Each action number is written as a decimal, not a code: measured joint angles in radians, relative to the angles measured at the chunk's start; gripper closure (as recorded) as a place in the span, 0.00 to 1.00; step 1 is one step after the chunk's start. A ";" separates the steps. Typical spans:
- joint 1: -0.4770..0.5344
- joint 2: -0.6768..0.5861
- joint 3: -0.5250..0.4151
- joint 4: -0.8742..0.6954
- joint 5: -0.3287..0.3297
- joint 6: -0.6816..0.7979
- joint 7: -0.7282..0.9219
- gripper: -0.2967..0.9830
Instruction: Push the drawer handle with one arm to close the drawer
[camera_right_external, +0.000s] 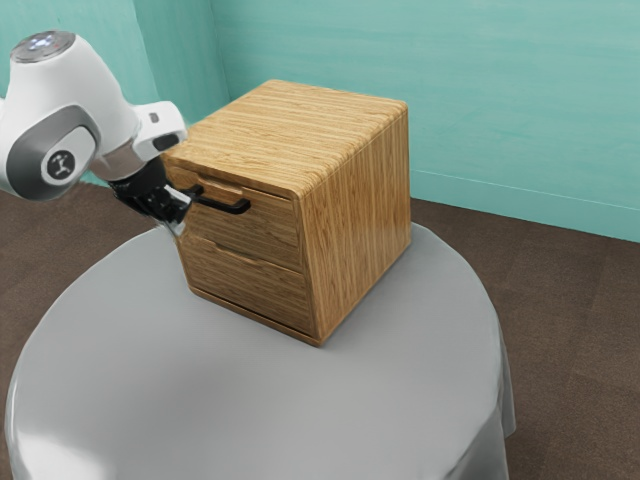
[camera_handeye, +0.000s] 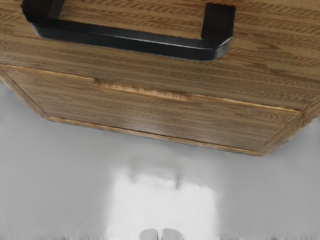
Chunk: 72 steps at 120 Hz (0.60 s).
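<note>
My gripper (camera_right_external: 180, 218) is at the front of the wooden cabinet (camera_right_external: 362, 210), by the handle's end nearer the exterior view's left. In the wrist view the tips of my gripper (camera_handeye: 159, 234) are together with nothing held, apart from the handle in the picture. The black bar handle (camera_right_external: 228, 205) is fixed to the upper drawer (camera_right_external: 262, 228); the wrist view also shows the handle (camera_handeye: 125, 41). The upper drawer's front looks about flush with the cabinet frame; a small gap cannot be ruled out. Part of the handle's near end lies close behind my hand.
Below is the lower drawer (camera_right_external: 250, 283), its front level with the frame. The cabinet stands on a round table with a grey cloth (camera_right_external: 230, 400). A teal wall (camera_right_external: 520, 110) rises behind the cabinet.
</note>
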<state>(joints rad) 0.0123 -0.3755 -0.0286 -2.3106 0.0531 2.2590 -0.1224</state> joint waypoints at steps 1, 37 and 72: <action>0.000 -0.024 -0.009 -0.002 -0.002 -0.011 -0.009 0.85; 0.073 -0.145 -0.123 0.306 0.007 -0.453 -0.157 0.45; -0.124 -0.031 -0.002 0.291 0.029 -0.526 -0.181 0.29</action>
<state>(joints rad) -0.1118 -0.4066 -0.0301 -2.0192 0.0823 1.7328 -0.3038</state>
